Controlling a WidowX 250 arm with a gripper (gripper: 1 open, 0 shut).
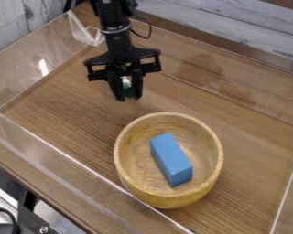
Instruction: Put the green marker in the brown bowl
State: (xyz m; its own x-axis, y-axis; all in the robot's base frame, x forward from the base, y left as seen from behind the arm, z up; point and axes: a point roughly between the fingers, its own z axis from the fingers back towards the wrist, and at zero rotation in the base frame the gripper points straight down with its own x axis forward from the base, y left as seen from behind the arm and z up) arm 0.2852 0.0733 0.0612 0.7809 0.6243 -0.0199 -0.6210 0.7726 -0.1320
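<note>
The brown bowl (168, 159) is a round tan wooden bowl at the front centre of the wooden table, and a blue rectangular block (171, 158) lies inside it. Above the table, up and to the left of the bowl's far rim, hangs my gripper (125, 86), a black arm pointing down. Its fingers are shut on the green marker (127, 87), of which only a short green and white piece shows between them. The marker is off the table and clear of the bowl.
Clear plastic walls (39, 64) enclose the table on the left, front and right sides. A grey plank wall (234, 23) runs along the back. Bare wood (234, 91) lies right of the gripper.
</note>
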